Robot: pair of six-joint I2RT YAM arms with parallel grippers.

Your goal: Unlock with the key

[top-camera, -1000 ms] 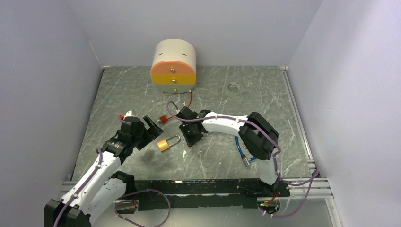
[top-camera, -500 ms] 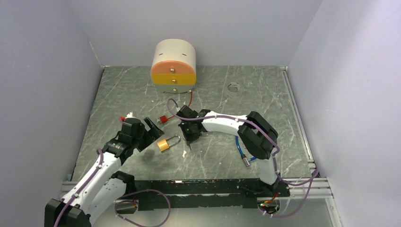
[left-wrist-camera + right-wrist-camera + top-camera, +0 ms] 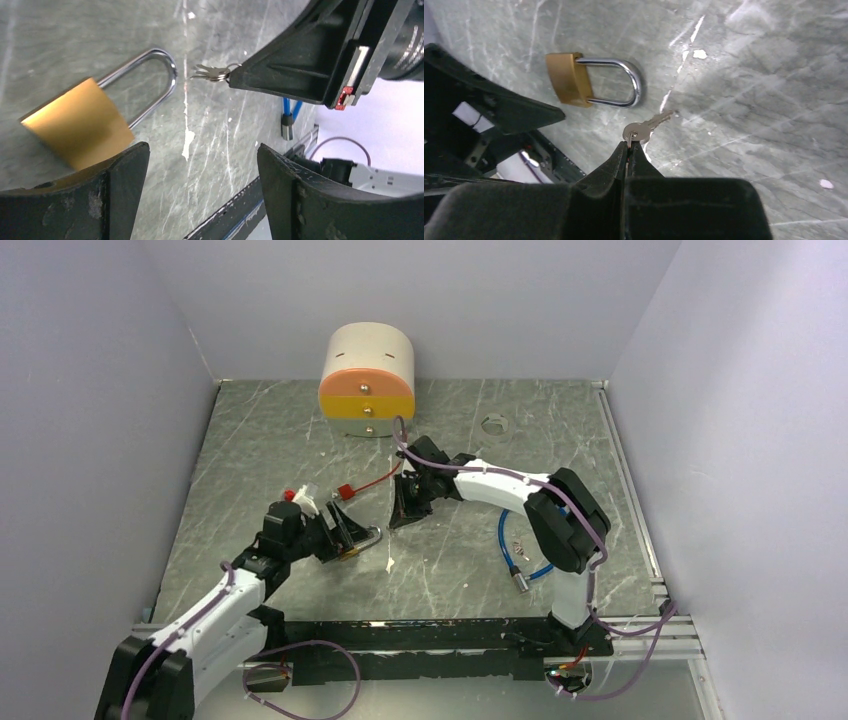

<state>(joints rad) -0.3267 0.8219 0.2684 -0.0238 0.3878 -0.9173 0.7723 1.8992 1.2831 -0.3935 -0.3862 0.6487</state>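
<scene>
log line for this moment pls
right fingers: shut on key | left fingers: open beside padlock | padlock: lying on table, key not inserted

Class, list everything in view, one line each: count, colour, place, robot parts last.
table: one, grey-green marbled, under everything
padlock: one, brass with silver shackle, flat on the table under the left gripper
keys: small bunch, silver, pinched in the right gripper
drawer unit: one, cream, orange and yellow, far edge
ring: one, clear, right of the drawer unit
red cable: one, red, in front of the drawer unit
blue cable: one, blue, near right
left gripper: one, black, open over the padlock
right gripper: one, black, shut on the keys
</scene>
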